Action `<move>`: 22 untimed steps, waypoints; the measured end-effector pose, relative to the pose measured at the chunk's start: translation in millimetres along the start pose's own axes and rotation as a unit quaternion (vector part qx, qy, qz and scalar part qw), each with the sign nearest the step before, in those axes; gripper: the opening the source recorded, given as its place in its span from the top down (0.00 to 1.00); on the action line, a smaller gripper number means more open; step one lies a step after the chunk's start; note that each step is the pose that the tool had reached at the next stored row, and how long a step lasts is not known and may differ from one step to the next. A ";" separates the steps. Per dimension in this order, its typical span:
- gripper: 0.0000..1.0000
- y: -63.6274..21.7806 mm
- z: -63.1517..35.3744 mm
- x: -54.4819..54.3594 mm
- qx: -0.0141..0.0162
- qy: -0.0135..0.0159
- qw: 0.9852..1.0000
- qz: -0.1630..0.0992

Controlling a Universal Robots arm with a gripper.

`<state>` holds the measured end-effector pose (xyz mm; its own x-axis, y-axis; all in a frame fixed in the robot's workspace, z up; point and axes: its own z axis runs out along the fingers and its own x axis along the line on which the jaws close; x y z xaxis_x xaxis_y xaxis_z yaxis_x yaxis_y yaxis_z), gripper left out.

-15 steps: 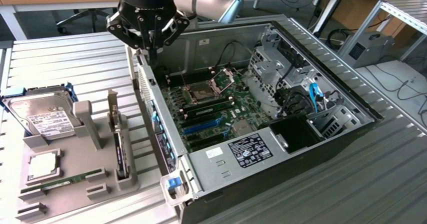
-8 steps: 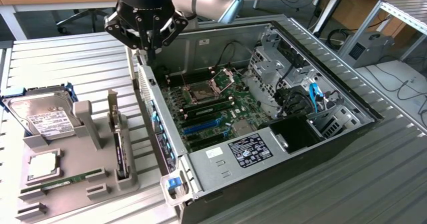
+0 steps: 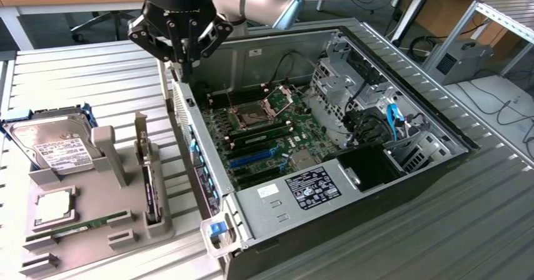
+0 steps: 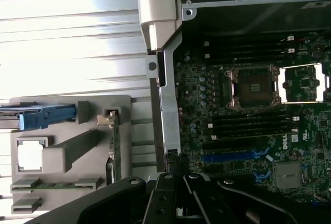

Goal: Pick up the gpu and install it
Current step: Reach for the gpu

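The tool is closed and holds nothing. In the exterior view it hangs above the rear wall of the open case, at the corner nearest the holder. In the wrist view its dark fingers sit over that same wall.

The gpu has not been picked up. It stands on edge in a slot of the grey holder, which lies on the ribbed surface to the exterior view's left of the case. From the wrist view the gpu shows as a thin green strip, edge-on. A hard drive and a memory stick lie in the same holder, well apart from the card.

The step in hand looks like the approach to the pick. To do it well, the tool should be centred over the card's top edge, with the jaws opened and turned so the pads meet the card's flat faces. The grip is best taken on bare board, clear of the fan. The upright post beside the card leaves little room, so a straight vertical descent and lift seem safest. That should keep the card from wedging in its slot. In the case, the blue slot on the board looks free.
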<state>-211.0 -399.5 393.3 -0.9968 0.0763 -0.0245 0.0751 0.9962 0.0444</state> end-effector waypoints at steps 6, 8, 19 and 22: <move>0.89 -0.2 -0.1 3.1 0.000 0.000 1.000 0.000; 0.89 -0.3 -0.1 4.0 0.000 0.000 1.000 0.000; 0.89 -0.8 -0.3 11.1 0.000 0.000 1.000 0.000; 0.89 -1.0 -0.3 12.8 0.000 0.000 1.000 0.000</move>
<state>-223.8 -399.5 393.3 -0.9968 0.0762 -0.0245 0.0751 0.9962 0.0444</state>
